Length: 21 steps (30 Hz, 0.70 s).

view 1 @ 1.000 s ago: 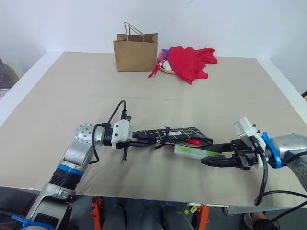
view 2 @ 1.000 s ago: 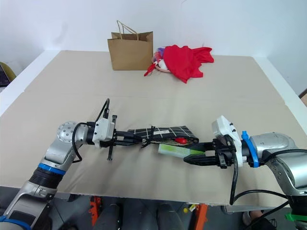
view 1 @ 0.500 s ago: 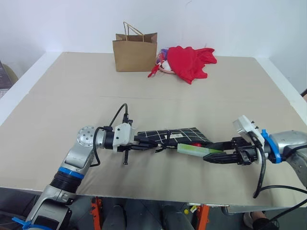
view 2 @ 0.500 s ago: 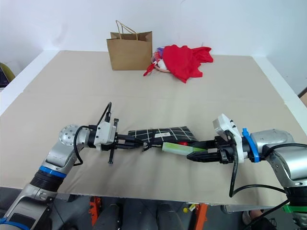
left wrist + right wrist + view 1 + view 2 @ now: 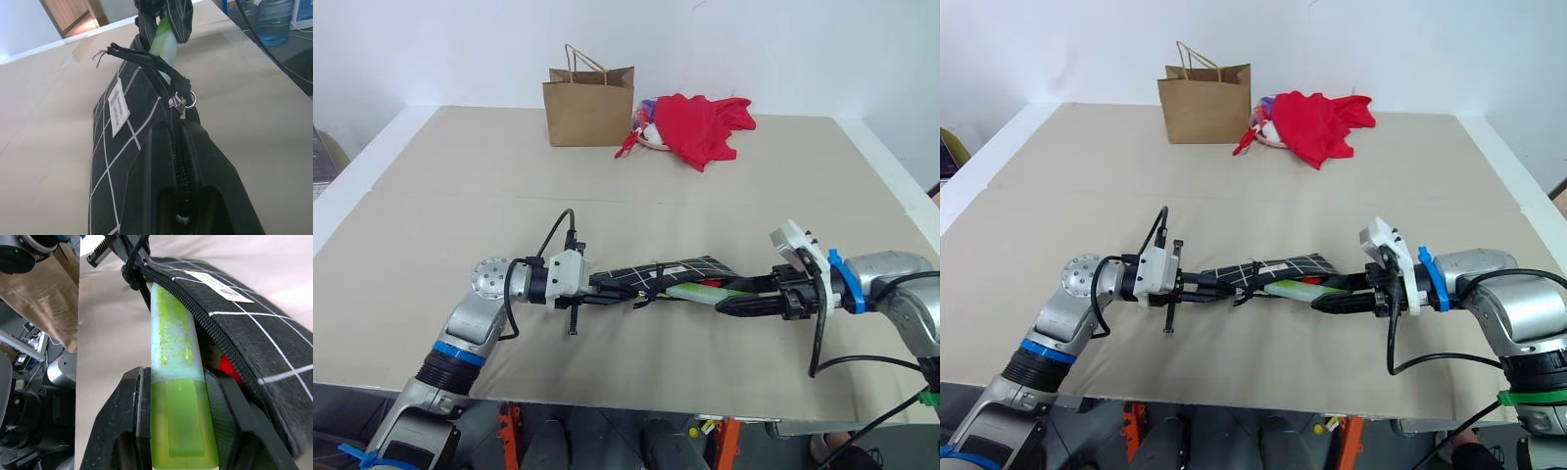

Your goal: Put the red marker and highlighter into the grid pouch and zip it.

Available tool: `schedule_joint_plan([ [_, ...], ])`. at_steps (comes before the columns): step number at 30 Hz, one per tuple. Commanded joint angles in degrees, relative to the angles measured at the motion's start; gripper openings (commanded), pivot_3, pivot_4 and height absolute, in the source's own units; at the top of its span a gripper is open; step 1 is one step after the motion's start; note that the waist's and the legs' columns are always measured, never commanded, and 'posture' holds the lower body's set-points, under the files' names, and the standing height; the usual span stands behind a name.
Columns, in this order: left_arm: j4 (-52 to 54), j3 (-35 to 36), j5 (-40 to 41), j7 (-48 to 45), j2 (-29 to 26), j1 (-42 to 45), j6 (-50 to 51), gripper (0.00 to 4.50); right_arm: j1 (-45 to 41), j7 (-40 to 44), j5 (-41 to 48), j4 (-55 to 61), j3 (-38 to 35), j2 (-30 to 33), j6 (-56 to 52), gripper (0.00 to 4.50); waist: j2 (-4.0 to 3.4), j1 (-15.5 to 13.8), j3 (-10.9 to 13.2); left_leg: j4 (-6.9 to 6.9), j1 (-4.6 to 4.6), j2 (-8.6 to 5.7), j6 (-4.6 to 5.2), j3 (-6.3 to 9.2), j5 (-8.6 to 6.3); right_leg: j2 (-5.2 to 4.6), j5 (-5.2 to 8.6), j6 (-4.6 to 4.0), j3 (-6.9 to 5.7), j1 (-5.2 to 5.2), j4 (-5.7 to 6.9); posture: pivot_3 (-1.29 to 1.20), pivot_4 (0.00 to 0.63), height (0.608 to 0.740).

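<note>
On beige table [image 5: 450, 196], paper bag [image 5: 589, 106], red cloth [image 5: 700, 125], white wall

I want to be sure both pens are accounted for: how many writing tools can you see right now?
2. The highlighter sits between the right gripper's fingers, its pale barrel end entering the grid pouch. The red marker shows only its red end inside the pouch's opening.
</note>
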<state>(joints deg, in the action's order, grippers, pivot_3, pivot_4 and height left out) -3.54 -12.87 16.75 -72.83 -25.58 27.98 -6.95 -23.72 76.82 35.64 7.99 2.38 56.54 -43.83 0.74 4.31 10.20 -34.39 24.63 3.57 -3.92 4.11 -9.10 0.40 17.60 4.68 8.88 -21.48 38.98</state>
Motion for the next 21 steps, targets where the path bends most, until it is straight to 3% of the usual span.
schedule_joint_plan([
  [1,1.8,0.1,0.6,0.5,0.5,0.4,-0.2,0.00,-0.7,0.9,-1.0,3.3,1.2,-0.6,2.4,2.99,-0.01,0.0,0.0,0.00,0.00,0.00,0.00,0.00,0.00,0.00,0.00,0.00,0.00,-0.01,0.00,0.00,0.150,0.740],
  [4,1.7,0.2,0.6,0.6,0.4,0.4,-0.3,0.00,0.3,2.6,-3.0,4.1,0.8,-0.2,8.2,4.30,-0.01,0.0,0.0,0.00,0.00,0.00,0.00,0.00,0.00,0.00,0.00,0.00,0.00,-0.01,0.00,0.00,0.150,0.740],
  [5,1.6,0.4,0.6,0.7,0.3,0.4,-0.3,0.00,0.7,3.1,-2.9,4.5,0.0,-0.2,9.7,4.43,0.00,0.0,0.0,-0.01,0.00,0.00,0.00,0.00,0.00,0.00,0.00,0.00,0.00,-0.01,0.00,0.00,0.150,0.740],
  [12,0.2,1.6,0.8,0.8,-0.6,1.1,-0.4,0.00,6.0,10.1,0.4,10.3,-5.7,-0.6,20.9,4.43,0.00,0.0,0.0,0.01,0.01,0.00,0.00,0.00,0.00,0.00,0.01,0.02,-0.01,0.00,0.00,0.00,0.150,0.740],
  [21,-0.8,1.6,0.8,0.4,-0.6,1.8,-0.6,0.00,6.7,6.4,-1.9,8.4,-4.7,-2.3,22.1,4.43,0.02,0.0,0.0,-0.05,-0.01,0.00,-0.07,0.00,0.04,-0.01,-0.06,0.03,-0.01,0.03,0.01,0.00,0.150,0.740],
])
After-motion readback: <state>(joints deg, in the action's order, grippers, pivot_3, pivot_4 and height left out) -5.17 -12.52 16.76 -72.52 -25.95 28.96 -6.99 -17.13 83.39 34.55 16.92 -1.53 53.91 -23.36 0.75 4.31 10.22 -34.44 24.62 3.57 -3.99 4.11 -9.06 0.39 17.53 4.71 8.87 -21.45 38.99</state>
